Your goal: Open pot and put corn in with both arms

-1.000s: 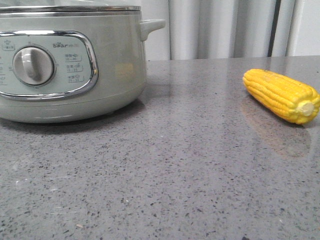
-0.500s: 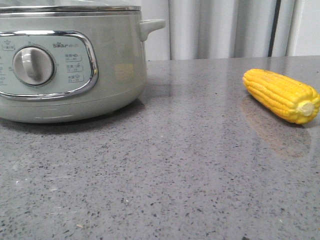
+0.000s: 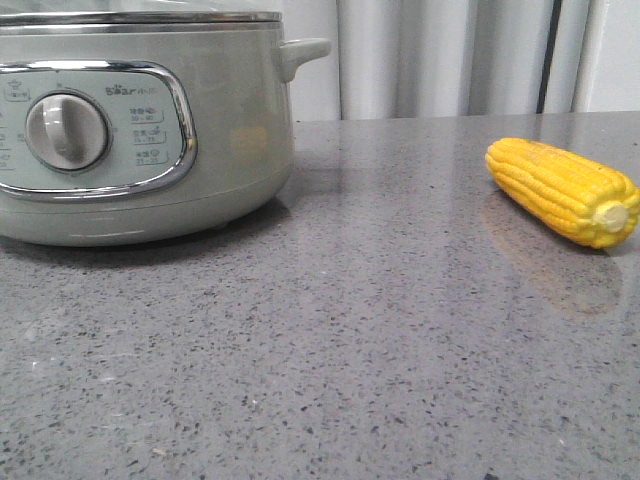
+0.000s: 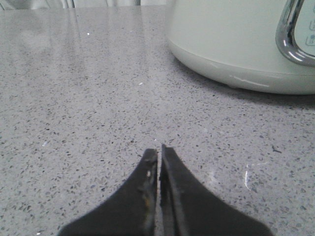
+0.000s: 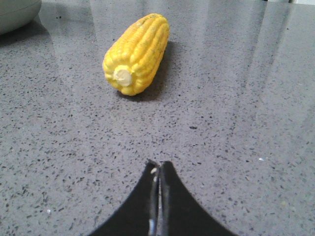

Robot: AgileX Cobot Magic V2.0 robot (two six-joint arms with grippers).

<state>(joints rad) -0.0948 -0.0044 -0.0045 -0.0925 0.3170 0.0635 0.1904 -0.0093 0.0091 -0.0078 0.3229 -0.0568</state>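
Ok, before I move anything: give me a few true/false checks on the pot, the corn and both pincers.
1. The lid is on the pot. True.
2. The corn is inside the pot. False: it lies on the table, apart from the pot.
3. The left pincer holds the lid. False: it is shut, empty, low over the table.
4. The right pincer is shut with the corn ahead of it. True.
5. The corn's stub end faces the right pincer. True.
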